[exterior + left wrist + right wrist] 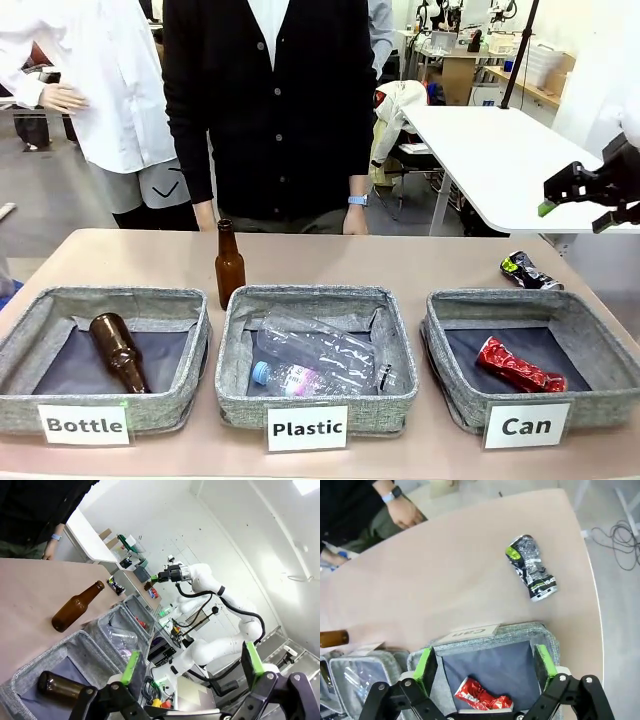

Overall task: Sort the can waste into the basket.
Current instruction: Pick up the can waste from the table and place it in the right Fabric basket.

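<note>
A crushed red can (515, 365) lies inside the grey basket (455, 400) labelled "Can" at the front right. A second crushed can (530, 271), dark with green and white print, lies on the table behind that basket, near the right edge. My right gripper (575, 215) hangs open and empty high above the table's right side. In the right wrist view its fingers (485, 665) frame the basket (520, 630) with the red can (482, 697) below, and the dark can (531, 567) lies beyond. My left gripper (192, 665) is open and empty, off to the side, out of the front view.
A "Plastic" basket (240, 400) holds clear bottles (315, 360). A "Bottle" basket (165, 410) holds a brown bottle (118, 350). Another brown bottle (229, 265) stands upright behind them. A person in a black cardigan stands at the far edge, one hand (355, 220) by the table.
</note>
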Robot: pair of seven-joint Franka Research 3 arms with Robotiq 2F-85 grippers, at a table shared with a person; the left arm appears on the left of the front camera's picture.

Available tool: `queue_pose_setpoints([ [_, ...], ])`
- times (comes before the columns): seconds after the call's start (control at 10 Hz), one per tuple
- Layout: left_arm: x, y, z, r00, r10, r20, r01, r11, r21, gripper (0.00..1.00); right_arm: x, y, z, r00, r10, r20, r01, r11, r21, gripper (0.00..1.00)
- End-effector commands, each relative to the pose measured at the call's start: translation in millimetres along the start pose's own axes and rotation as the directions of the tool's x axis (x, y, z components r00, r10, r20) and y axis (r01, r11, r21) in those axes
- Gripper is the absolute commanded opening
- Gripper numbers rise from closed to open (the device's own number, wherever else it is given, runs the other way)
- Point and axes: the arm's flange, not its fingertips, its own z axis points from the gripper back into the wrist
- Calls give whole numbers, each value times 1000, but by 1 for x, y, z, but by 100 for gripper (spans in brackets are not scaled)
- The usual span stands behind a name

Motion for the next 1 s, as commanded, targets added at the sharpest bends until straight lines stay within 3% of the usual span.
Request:
queue_pose_setpoints([
  [0.0,-1,-4,-1,1000,12,-11,-12,1000,8,100,23,-12,-17,988,71,-136,-85,991,-104,100],
  [0.1,-1,-4,-1,1000,12,-11,-12,1000,8,100,54,-18,-36,933,233,-274,-295,932,-212,100],
  [0.3,-1,-4,-1,1000,12,-11,-12,1000,8,100,89,-29,-62,744,509,-433,-623,763,-175,100],
  [0.4,-1,-4,-1,1000,12,-11,-12,1000,8,100,102,-36,-83,731,524,-438,-665,693,-280,100],
  [0.5,-1,-4,-1,1000,12,-11,-12,1000,8,100,106,-33,-101,657,640,-399,-741,645,-184,100],
  [0.6,-1,-4,-1,1000,12,-11,-12,1000,8,100,105,-34,-112,637,677,-369,-757,639,-133,100],
  [0.9,-1,-4,-1,1000,12,-11,-12,1000,8,100,112,-53,-140,645,690,-327,-726,687,18,100],
])
